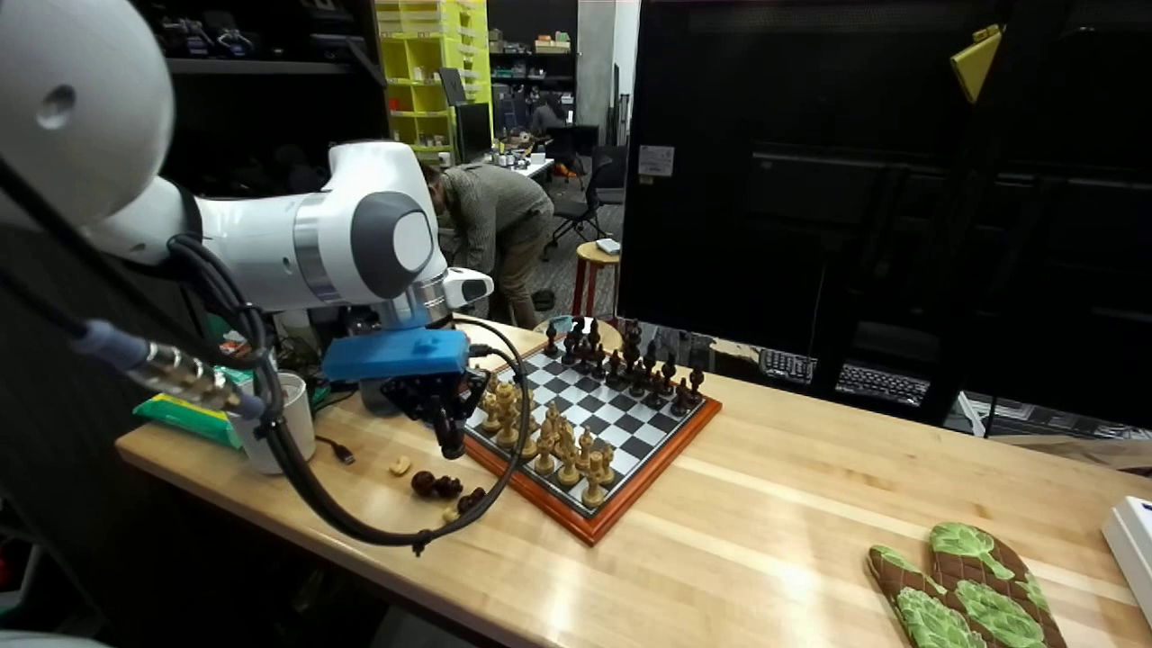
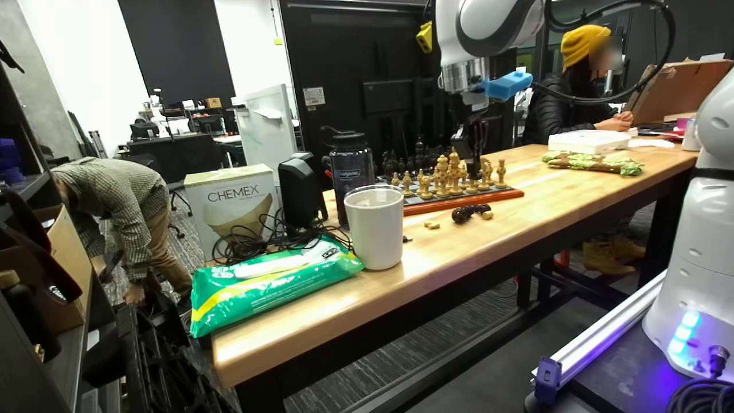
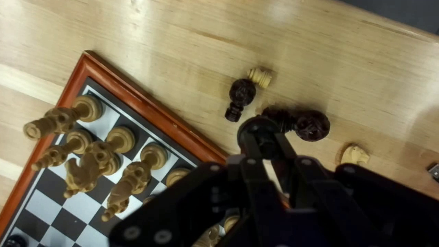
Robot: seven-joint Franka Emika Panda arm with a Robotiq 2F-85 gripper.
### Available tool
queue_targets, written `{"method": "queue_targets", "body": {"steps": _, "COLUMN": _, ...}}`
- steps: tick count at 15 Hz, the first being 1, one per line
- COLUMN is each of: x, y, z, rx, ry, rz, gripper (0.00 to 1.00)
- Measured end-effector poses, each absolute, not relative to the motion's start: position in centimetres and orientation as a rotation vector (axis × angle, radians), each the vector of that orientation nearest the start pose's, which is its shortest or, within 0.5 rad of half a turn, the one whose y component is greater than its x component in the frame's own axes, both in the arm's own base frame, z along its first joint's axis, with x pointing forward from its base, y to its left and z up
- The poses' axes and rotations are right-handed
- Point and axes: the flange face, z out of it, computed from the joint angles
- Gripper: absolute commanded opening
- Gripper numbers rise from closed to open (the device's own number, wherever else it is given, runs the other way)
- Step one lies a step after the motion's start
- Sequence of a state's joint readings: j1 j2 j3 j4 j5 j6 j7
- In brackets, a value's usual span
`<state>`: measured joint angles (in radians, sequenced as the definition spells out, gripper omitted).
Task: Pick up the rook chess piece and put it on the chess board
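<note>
The chess board (image 1: 621, 517) has a reddish-brown rim, with light pieces (image 1: 562, 441) along its near side and dark pieces (image 1: 630, 360) at the far side. Its rim also shows in an exterior view (image 2: 476, 201) and the wrist view (image 3: 137, 99). My gripper (image 1: 441, 409) is raised above the table beside the board's rim; it also shows in an exterior view (image 2: 470, 137). In the wrist view my gripper (image 3: 269, 147) is shut on a dark chess piece, the rook. Its round end shows; the fingers hide the rest, so its shape is unclear.
Loose dark pieces (image 3: 312, 125) and pale pieces (image 3: 355, 155) lie on the table below the gripper. A white cup (image 2: 375, 229), a green wipes pack (image 2: 275, 281) and a dark bottle (image 2: 350, 166) stand nearby. An oven mitt (image 1: 981, 585) lies farther off.
</note>
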<state>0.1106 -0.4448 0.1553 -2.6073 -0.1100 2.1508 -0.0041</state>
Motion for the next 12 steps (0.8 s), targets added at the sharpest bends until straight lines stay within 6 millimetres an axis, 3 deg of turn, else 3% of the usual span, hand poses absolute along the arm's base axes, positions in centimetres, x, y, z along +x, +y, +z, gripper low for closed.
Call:
{"method": "queue_targets", "body": {"steps": 5, "x": 42.1, "y": 12.1, "z": 42.1, "rx": -3.233, "ry": -0.698, "rz": -0.014, "gripper": 0.04}}
{"method": "queue_targets", "body": {"steps": 11, "x": 50.9, "y": 14.1, "z": 45.4, "rx": -3.197, "ry": -0.865, "rz": -0.126, "gripper": 0.04}}
{"method": "queue_targets", "body": {"steps": 12, "x": 52.3, "y": 14.2, "z": 45.9, "rx": -3.190, "ry": -0.884, "rz": -0.148, "gripper": 0.16}}
